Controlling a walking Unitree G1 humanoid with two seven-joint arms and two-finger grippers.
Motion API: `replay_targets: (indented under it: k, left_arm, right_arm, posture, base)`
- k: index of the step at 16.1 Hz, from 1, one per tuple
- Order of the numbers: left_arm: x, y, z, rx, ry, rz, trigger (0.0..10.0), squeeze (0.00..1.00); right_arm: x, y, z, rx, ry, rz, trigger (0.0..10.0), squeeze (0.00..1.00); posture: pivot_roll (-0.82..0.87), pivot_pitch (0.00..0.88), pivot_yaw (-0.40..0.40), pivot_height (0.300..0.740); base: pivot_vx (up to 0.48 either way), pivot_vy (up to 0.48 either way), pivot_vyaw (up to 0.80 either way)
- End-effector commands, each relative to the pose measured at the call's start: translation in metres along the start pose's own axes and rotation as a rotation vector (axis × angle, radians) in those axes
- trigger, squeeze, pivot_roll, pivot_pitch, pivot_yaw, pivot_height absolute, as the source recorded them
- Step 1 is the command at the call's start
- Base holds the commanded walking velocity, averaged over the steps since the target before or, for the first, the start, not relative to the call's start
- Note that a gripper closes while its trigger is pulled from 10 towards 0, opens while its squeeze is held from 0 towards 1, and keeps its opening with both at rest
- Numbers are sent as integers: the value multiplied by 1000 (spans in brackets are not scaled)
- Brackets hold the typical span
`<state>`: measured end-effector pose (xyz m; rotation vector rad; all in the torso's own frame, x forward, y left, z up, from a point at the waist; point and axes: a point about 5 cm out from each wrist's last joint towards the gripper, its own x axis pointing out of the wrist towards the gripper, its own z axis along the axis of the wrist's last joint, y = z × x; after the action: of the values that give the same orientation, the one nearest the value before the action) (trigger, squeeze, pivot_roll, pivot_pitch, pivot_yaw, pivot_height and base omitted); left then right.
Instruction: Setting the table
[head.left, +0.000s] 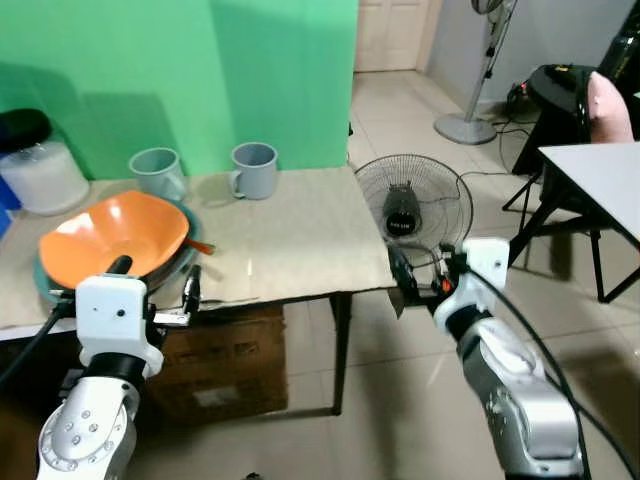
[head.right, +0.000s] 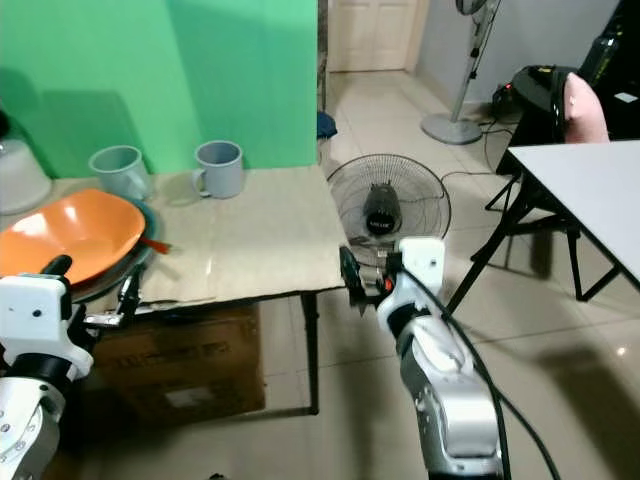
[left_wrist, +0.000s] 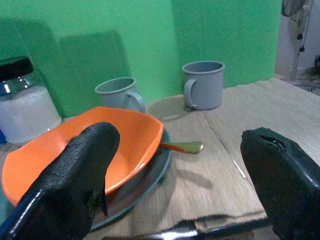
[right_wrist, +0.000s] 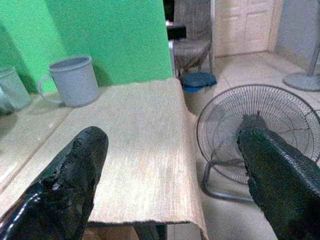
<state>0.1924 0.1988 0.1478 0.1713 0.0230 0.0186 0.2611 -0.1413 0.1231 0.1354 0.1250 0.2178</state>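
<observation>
Orange bowl (head.left: 112, 233) near table (head.left: 300, 240) edge; tiled floor (head.left: 400, 400) beyond

Green backdrop (head.left: 200, 70) behind table (head.left: 300, 240), upright. Table surface covered with beige woven mats. Cardboard box (head.left: 215, 365) under table, on floor. Floor (head.left: 400, 400): glossy light tiles, reflecting light. Floor fan (head.left: 413, 208) with round wire guard just beside table's right end. Pedestal fan (head.left: 480, 70) near grey wall, well apart. White door (head.left: 392, 33) at far end, closed. White-topped table (head.left: 600, 180) with black legs at right. Black chair (head.left: 555, 95) behind it.
</observation>
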Motion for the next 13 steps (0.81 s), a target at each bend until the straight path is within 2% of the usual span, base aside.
replay_targets:
  k: [1, 4, 5, 7, 9, 12, 13]
  left_arm:
    - [-1, -2, 1, -3, 2, -7, 10000, 0]
    - [-1, -1, 0, -3, 6, 1, 10000, 0]
    - [-3, 0, 3, -43, -9, 44, 10000, 0]
    - [-4, 0, 2, -22, -1, 40, 10000, 0]
    - [-5, 0, 4, -39, -13, 36, 10000, 0]
    - [-6, 1, 4, -26, -13, 34, 10000, 0]
    - [-7, 1, 4, -26, -13, 34, 10000, 0]
  right_arm:
    - [-2, -4, -2, 7, 15, -22, 10000, 0]
    - [-1, -3, -2, 13, 17, -18, 10000, 0]
    - [0, -1, -3, 23, 27, -2, 10000, 0]
    - [0, 1, -4, 27, 36, 15, 10000, 0]
    - [0, 6, -3, 9, 41, 55, 10000, 0]
    - [2, 7, -3, 3, 37, 50, 10000, 0]
    - [3, 6, -3, 18, 40, 42, 10000, 0]
  posture:
    - [-31, 6, 41, 740]
    - [-26, 6, 35, 740]
    - [-21, 6, 31, 740]
    - [-17, 8, 32, 740]
    - [-15, 11, 36, 740]
    - [-11, 11, 34, 740]
    - [-8, 12, 32, 740]
  base:
    - [0, 364, 0]
    - [0, 365, 0]
    - [0, 0, 0]
    - [0, 0, 0]
    - [0, 0, 0]
    - [275, 0, 779]
    - [304, 0, 0]
